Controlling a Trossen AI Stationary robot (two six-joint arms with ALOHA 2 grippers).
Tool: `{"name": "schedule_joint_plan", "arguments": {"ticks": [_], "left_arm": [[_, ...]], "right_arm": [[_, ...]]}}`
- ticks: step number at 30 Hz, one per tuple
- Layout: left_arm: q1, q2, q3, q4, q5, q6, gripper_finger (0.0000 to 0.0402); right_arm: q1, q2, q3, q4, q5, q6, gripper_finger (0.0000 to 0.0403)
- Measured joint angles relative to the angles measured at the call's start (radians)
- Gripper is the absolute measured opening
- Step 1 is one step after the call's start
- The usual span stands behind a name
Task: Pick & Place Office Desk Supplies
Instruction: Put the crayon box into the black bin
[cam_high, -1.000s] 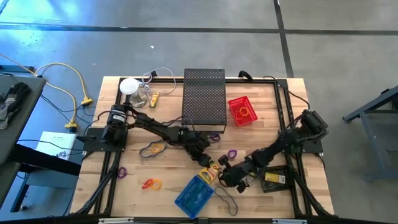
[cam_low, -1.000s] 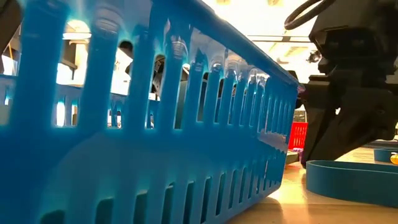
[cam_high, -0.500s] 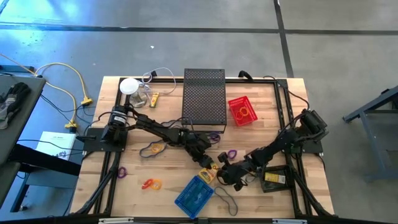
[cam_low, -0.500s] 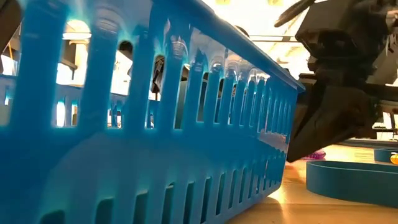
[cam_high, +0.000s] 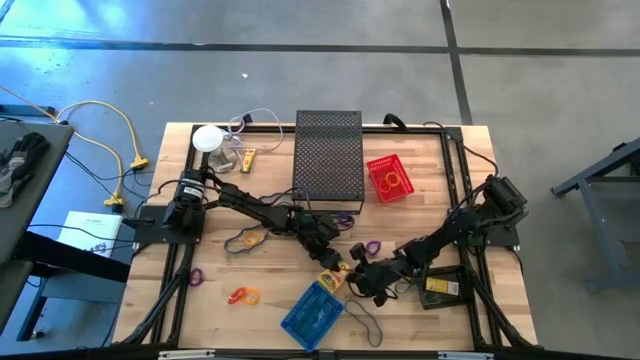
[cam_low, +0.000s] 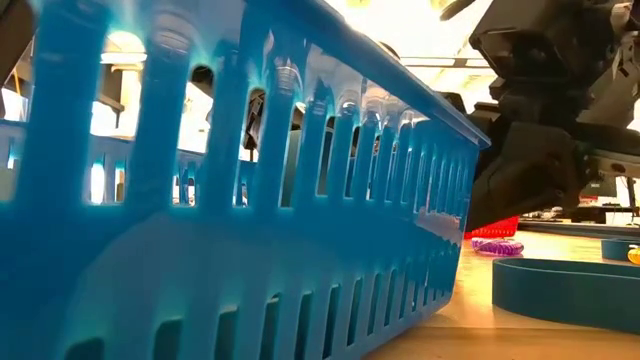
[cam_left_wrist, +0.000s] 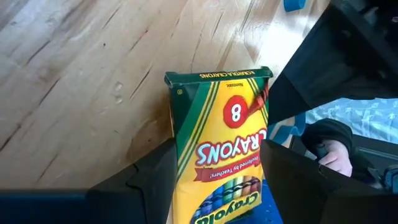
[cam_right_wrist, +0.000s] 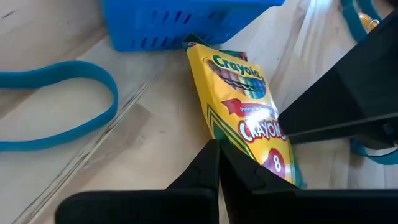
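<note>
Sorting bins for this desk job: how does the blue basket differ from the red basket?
The blue basket sits at the table's near edge, turned at an angle; the red basket sits farther back beside the black mesh box, nearly square to the table. The red basket holds loops of rubber band; what lies in the blue basket cannot be made out. The blue basket looks larger. Both are slotted plastic.

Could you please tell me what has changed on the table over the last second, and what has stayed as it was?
The right end effector, shut, has moved back from the table's near edge, beside the yellow cardboard crayon box that sits between the fingers of the left end effector, which has not moved. The blue slotted plastic basket, red plastic basket, tall black mesh box and the loose rubber bands have stayed put.
</note>
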Motion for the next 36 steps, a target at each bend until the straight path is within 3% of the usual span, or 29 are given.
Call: {"name": "schedule_joint_plan", "arguments": {"ticks": [5, 36], "left_arm": [[-0.003, 0.0, 0.0, 0.004, -0.026, 0.005, 0.0218], [0.001, 0.0, 0.002, 0.0, -0.041, 0.009, 0.0218]], "right_arm": [[-0.006, -0.002, 0.003, 0.014, 0.05, -0.002, 0.0002], [-0.01, 0.0, 0.002, 0.004, 0.027, 0.022, 0.0002]]}}
